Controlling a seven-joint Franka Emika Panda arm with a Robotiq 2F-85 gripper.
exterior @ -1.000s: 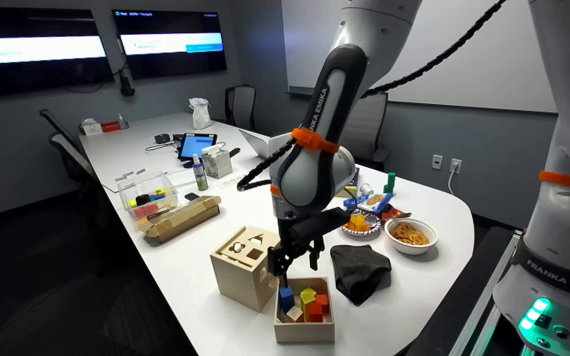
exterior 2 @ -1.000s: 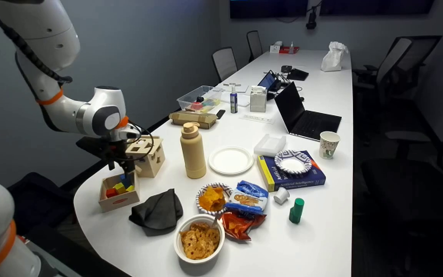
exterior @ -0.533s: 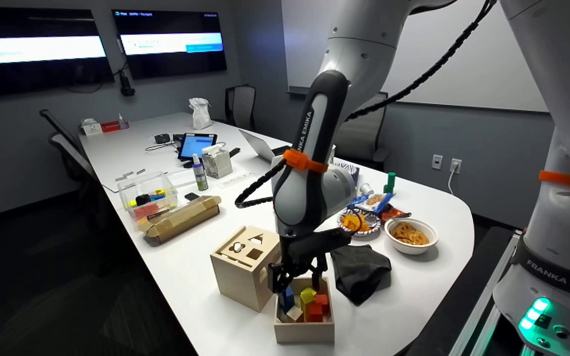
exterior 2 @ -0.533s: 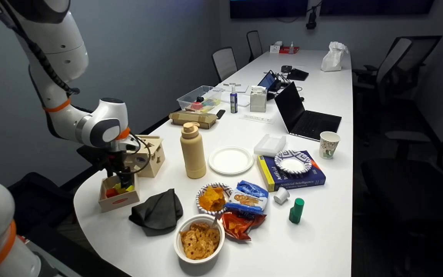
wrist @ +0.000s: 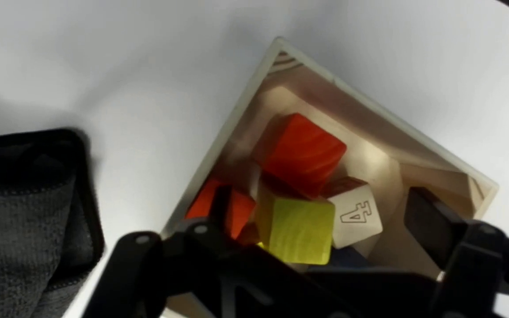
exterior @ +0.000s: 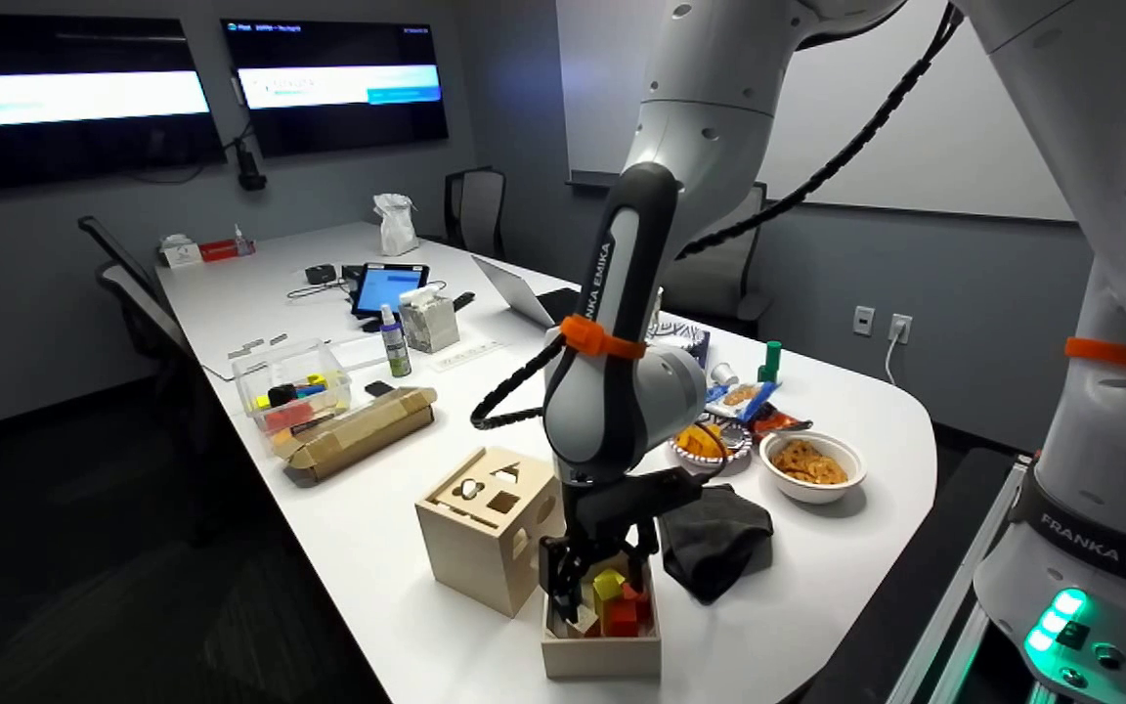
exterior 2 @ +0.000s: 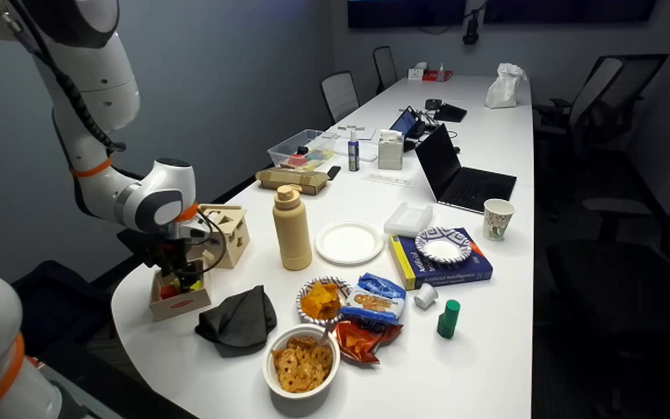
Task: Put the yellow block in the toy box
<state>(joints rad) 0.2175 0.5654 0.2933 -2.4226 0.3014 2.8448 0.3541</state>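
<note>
The yellow block [wrist: 302, 230] lies in a low wooden tray [wrist: 391, 115] among other blocks; it also shows in an exterior view [exterior: 609, 585]. My gripper [wrist: 325, 216] is open, its fingers spread wide and lowered into the tray. The yellow block and a white block marked 4 [wrist: 356, 216] lie between the fingers in the wrist view. The left finger there overlaps a red block [wrist: 241, 210]; I cannot tell whether they touch. The toy box [exterior: 470, 548], a wooden cube with shaped holes, stands beside the tray, also in an exterior view [exterior 2: 236, 238], partly behind the arm.
Another red block [wrist: 305, 154] and a mostly hidden blue block [wrist: 345, 257] are in the tray. A black cloth [exterior: 710, 543] lies beside the tray. A tall pale-yellow bottle [exterior 2: 292, 233] stands near the toy box. A pretzel bowl [exterior 2: 302, 361] stands beyond the cloth.
My gripper has moved down from above the tray, and its fingers now reach in around the blocks. It stays open. The toy box and tray have not moved.
</note>
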